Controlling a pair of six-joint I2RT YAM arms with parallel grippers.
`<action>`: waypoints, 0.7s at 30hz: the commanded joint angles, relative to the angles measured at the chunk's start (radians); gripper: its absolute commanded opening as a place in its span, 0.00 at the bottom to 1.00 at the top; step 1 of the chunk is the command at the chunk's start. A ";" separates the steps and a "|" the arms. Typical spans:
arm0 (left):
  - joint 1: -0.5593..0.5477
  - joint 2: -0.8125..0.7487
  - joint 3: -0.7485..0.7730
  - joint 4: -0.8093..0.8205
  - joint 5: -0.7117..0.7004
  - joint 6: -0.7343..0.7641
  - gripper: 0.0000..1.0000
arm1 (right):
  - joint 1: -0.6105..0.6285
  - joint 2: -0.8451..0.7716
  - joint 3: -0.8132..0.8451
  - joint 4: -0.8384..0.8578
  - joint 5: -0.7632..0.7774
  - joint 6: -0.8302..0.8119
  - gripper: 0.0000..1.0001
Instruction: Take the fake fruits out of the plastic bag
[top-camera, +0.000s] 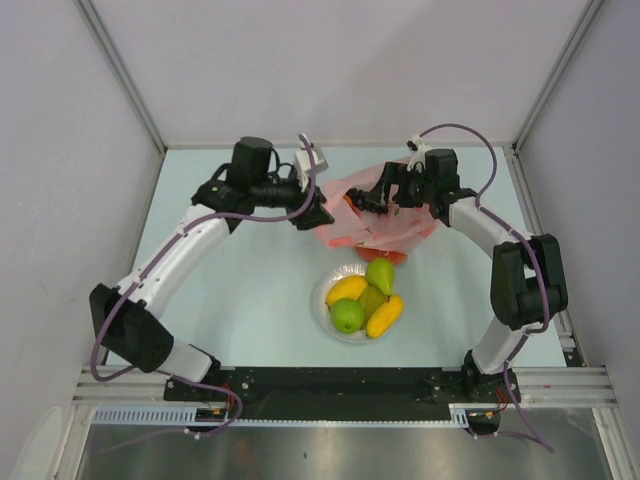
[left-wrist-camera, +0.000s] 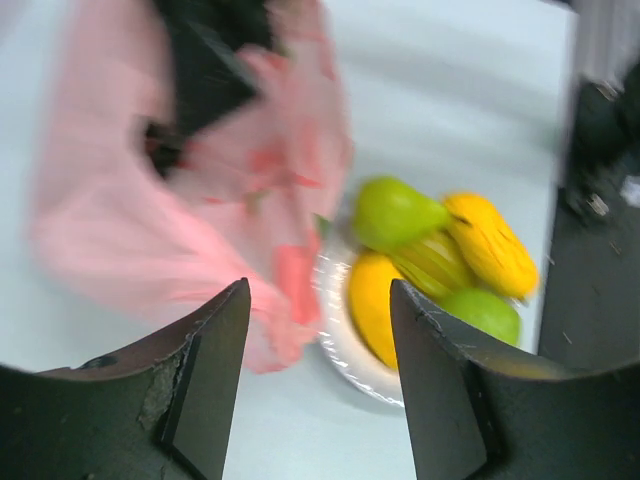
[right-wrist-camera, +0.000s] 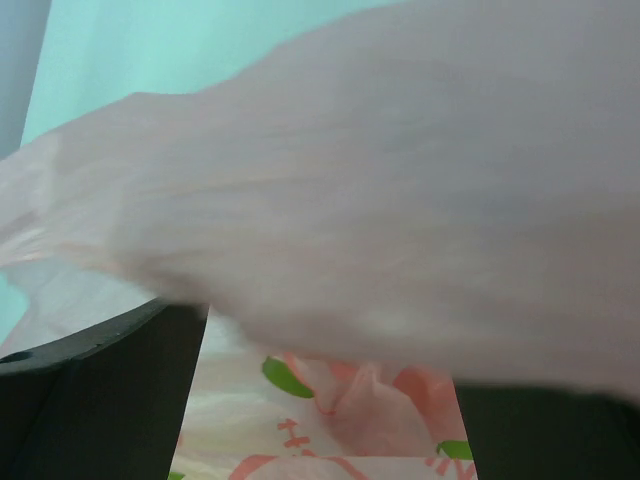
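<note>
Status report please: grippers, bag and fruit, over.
Left gripper open, empty, beside plastic bag. Right gripper open, bag draped over it. Fruits piled on plate.

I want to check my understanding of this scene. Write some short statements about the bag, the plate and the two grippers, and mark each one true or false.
1. The white plate holds several fake fruits. True.
2. The left gripper is shut on a fruit. False: its fingers stand apart, with nothing between them.
3. The plastic bag lies farther from the arm bases than the plate. True.
4. The right gripper hangs over the plate. False: it is at the bag.
5. The right wrist view shows the plate clearly. False: the bag fills nearly all of that view.
</note>
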 joint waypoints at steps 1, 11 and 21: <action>0.055 -0.090 0.034 0.209 -0.247 -0.249 0.64 | 0.033 -0.094 0.007 0.029 0.040 -0.103 1.00; 0.072 -0.090 -0.037 0.203 -0.343 -0.295 0.79 | 0.013 -0.186 0.007 -0.062 -0.034 -0.293 1.00; 0.068 -0.087 -0.112 0.197 -0.290 -0.327 0.86 | 0.047 -0.427 0.007 -0.087 -0.237 -0.454 1.00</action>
